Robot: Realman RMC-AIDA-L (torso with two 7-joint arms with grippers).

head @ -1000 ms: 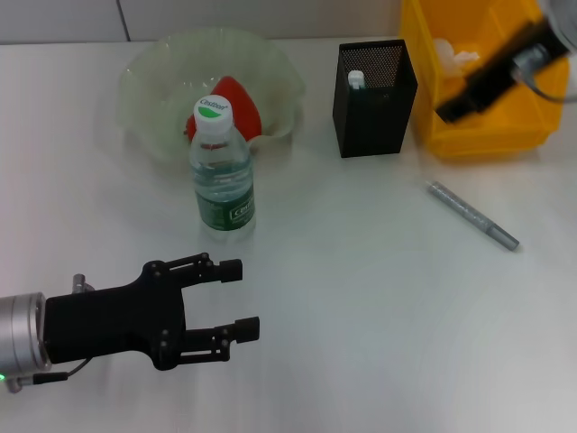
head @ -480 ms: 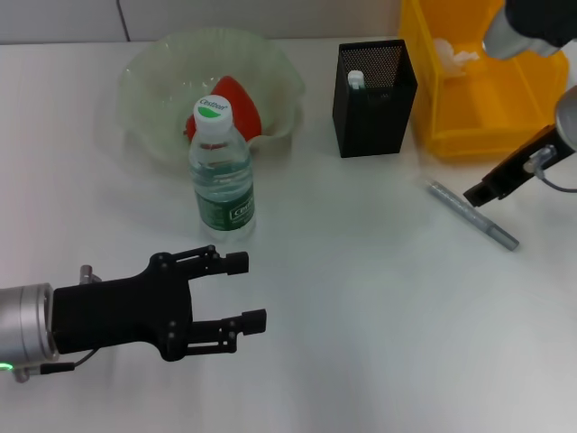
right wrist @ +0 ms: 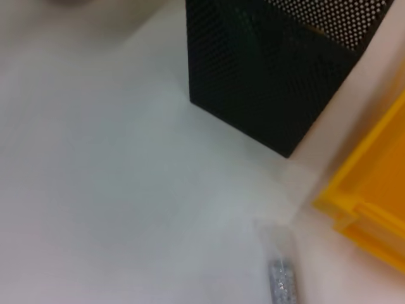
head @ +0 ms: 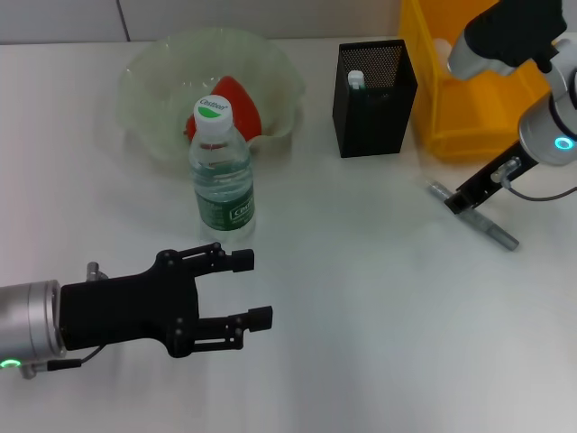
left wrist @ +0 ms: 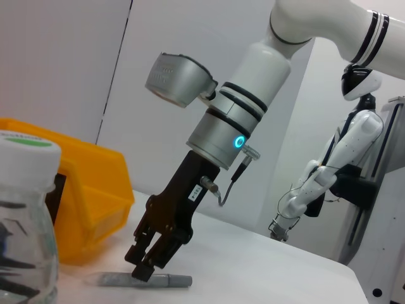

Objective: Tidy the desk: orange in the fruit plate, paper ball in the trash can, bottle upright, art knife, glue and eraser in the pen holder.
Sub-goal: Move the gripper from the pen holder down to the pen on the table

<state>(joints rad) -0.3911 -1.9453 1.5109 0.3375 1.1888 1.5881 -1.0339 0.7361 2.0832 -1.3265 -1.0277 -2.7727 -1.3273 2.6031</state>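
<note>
The grey art knife (head: pixel 482 224) lies on the table right of the black mesh pen holder (head: pixel 374 86). My right gripper (head: pixel 458 200) is down at the knife's left end, open, fingertips at the knife in the left wrist view (left wrist: pixel 142 265). The knife also shows in the right wrist view (right wrist: pixel 283 278). The bottle (head: pixel 221 171) stands upright before the fruit plate (head: pixel 153 72), which holds a red-orange fruit (head: pixel 239 104). A white item (head: pixel 355 79) stands in the pen holder. My left gripper (head: pixel 252 289) is open and empty, low at the front left.
The yellow trash bin (head: pixel 478 108) stands at the back right behind my right arm, with a white scrap (head: pixel 440 45) inside. The bin (right wrist: pixel 373 209) and pen holder (right wrist: pixel 272 69) lie close to the knife. The table's front edge is near my left arm.
My right gripper has come from over the yellow bin down to the knife's left end. My left gripper has drifted slightly right.
</note>
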